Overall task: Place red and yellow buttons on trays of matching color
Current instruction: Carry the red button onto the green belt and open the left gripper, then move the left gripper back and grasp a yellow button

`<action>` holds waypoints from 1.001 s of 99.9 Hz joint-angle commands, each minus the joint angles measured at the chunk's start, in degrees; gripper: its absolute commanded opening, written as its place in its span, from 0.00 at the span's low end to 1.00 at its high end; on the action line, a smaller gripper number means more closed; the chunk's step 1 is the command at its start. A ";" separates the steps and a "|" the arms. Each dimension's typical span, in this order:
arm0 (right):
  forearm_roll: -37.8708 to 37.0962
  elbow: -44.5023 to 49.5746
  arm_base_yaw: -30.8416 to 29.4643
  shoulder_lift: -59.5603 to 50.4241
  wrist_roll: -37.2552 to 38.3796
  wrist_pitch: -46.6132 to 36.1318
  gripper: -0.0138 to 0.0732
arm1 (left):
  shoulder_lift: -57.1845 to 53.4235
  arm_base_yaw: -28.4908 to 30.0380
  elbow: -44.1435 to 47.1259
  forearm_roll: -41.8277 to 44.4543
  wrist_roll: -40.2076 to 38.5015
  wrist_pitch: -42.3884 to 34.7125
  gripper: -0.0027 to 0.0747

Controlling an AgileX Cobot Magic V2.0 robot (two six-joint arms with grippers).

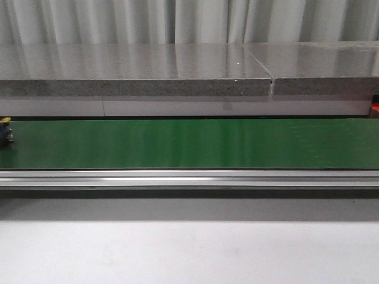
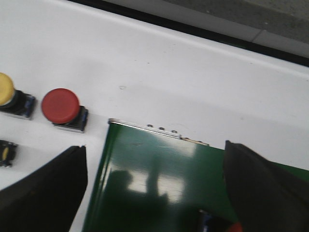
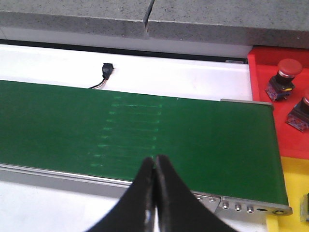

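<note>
Green belt [image 1: 189, 144] spanning the front view side to side, a silver rail [image 1: 189, 178] along its near edge, white table [image 1: 189, 251] in front. Grey stone ledge [image 1: 136, 80] behind, pale curtain [image 1: 177, 21] above that. At the belt's far left edge, a sliver of something yellow and blue [image 1: 6, 129], too cut off to name.

Right wrist view: belt [image 3: 145, 128] again, ending at a metal end plate with screws [image 3: 236, 207]. Just past that end, red tray [image 3: 282, 101] holding two red buttons, one fully seen [image 3: 282, 77], the other [image 3: 301, 113] cropped by the frame edge. Yellow tray [image 3: 292, 193] next to the red one, a dark bit at its rim, unclear. Small black plug with wires [image 3: 106, 70] on the white strip beyond the belt. Right fingers [image 3: 154, 193] pressed together, tips over the belt's near edge, gripping nothing.

Left wrist view: belt end [image 2: 154, 179] with its metal strip [image 2: 159, 130], white table [image 2: 193, 67] around it. Red button [image 2: 62, 107] on the table just beside the belt corner, yellow button [image 2: 12, 94] beside that one, a third small part [image 2: 6, 153] cropped at the frame edge. Left fingers [image 2: 53, 188] wide apart, one over the table, the other over the belt, empty between. Something dark with a red speck [image 2: 219, 224] at the frame's lower edge on the belt, too blurred to tell.
</note>
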 commanded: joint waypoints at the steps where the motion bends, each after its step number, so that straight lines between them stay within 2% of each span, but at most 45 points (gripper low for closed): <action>1: 1.27 -1.34 0.01 0.04 -0.60 -3.31 0.08 | -2.58 3.24 -1.57 -0.69 0.08 -3.31 0.77; 40: 1.27 -1.34 0.01 0.04 -0.60 -3.31 0.08 | 1.21 17.06 1.06 -0.17 0.08 -4.26 0.77; 59: 1.27 -1.34 0.01 0.04 -0.60 -3.31 0.08 | 6.64 19.19 0.87 -0.17 0.08 -6.83 0.77; 80: 1.27 -1.34 0.01 0.04 -0.60 -3.31 0.08 | 11.56 19.18 0.87 0.39 0.08 -7.56 0.77; 100: 1.27 -1.34 0.01 0.04 -0.60 -3.31 0.08 | 13.87 19.18 0.74 1.53 0.08 -11.55 0.77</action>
